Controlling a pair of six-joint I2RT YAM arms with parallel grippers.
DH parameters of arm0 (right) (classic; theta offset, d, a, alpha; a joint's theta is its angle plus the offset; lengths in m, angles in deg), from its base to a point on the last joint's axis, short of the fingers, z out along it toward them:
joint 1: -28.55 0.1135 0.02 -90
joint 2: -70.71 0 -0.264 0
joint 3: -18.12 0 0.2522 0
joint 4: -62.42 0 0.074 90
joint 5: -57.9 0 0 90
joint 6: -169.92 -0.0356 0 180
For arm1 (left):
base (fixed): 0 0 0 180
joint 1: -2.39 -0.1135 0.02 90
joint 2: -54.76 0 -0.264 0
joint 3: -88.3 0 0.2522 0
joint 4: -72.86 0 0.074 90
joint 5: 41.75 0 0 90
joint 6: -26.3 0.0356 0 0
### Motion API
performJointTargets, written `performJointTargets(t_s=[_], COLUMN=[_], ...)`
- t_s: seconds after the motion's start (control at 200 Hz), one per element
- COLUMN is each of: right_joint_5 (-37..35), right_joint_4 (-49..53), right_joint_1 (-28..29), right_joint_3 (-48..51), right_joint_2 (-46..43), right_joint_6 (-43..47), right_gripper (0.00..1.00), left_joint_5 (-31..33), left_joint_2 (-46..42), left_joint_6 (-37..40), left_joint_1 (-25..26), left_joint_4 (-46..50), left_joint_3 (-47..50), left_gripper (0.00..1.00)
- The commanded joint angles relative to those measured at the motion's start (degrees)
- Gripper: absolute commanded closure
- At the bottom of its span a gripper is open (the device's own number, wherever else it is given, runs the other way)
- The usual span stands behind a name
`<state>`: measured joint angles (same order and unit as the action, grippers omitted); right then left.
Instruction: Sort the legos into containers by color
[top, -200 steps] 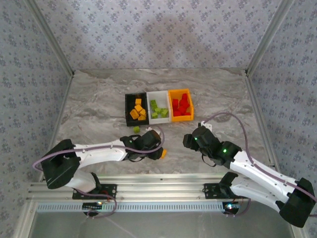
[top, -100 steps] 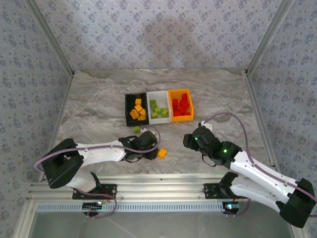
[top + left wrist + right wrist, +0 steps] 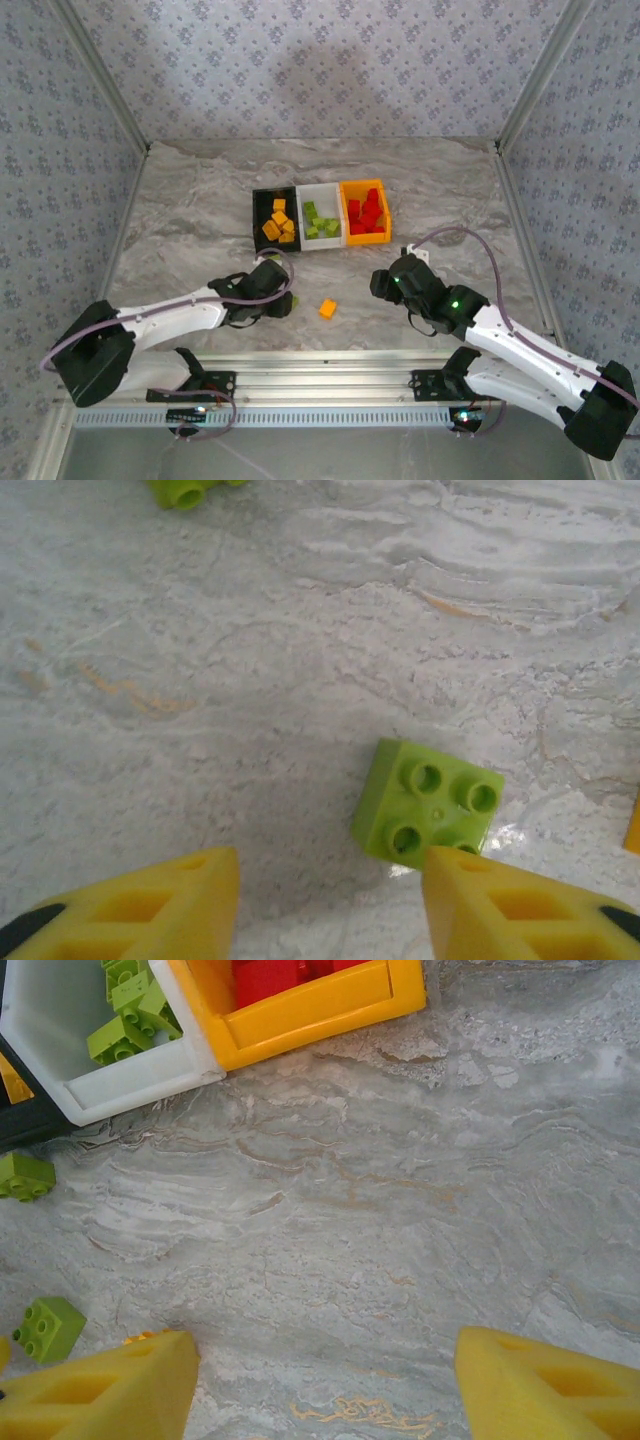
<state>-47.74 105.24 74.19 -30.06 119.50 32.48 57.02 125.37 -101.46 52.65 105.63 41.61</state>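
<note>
Pulled back leftward since a second ago, the left claw (image 3: pixel 328 865) has drawn away from the orange brick (image 3: pixel 327 308) that lay at its tips then; that brick stays where it was on the bench (image 3: pixel 200 220), now off to this claw's right and apart from it. Its yellow fingers (image 3: pixel 150 905) stand spread with nothing pinched; a lime green brick (image 3: pixel 425 800) sits studs-up on the bench just ahead of the tips, closer to the right-hand finger, and whether its corner touches that finger I cannot tell; a second green brick (image 3: pixel 188 490) lies farther ahead and to the left, well apart from the claw; beyond it three bins stand side by side in a row: the black bin (image 3: pixel 256 215) with orange-yellow bricks (image 3: pixel 278 224), the white bin (image 3: pixel 325 193) with green bricks (image 3: pixel 318 224), the orange bin (image 3: pixel 367 240) with red bricks (image 3: pixel 366 212).

The right claw (image 3: pixel 322 1350) has not shifted; its fingers (image 3: pixel 540 1385) are spread wide over bare bench, gripping nothing; ahead and to its left are the near corners of the white and orange bins; both loose green bricks lie far to its left, one beside the black bin, the other nearer the claw.
</note>
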Motion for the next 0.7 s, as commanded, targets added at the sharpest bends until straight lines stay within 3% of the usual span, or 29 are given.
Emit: performJointTargets(t_s=[0.0, 0.14, 0.32, 0.415, 0.695], right_joint_5=[-0.02, -0.17, -0.27, -0.36, -0.49], right_joint_4=[0.12, -0.19, -0.19, 0.01, 0.14], right_joint_1=[-0.46, -0.56, -0.55, -0.56, -0.61], right_joint_3=[0.4, 0.59, 0.72, 0.88, 1.94], right_joint_2=[0.26, 0.26, 0.26, 0.02, -1.34], right_joint_6=[-0.93, -0.93, -1.0, -1.11, -1.84], right_gripper=[0.3, 0.3, 0.3, 0.3, 0.3], left_joint_5=[-1.24, -2.02, -2.61, -1.41, -0.5], left_joint_2=[-3.65, -3.03, 7.05, 11.01, 15.4], left_joint_6=[0.8, 2.28, 4.58, 5.62, 7.26], left_joint_1=[0.33, 1.34, 1.42, 1.42, 1.07], left_joint_4=[2.54, 0.28, -3.61, -5.32, -7.05], left_joint_3=[-1.5, -2.17, -2.82, -3.53, -4.6], left_gripper=[0.38, 0.18, 0.16, 0.19, 0.47])
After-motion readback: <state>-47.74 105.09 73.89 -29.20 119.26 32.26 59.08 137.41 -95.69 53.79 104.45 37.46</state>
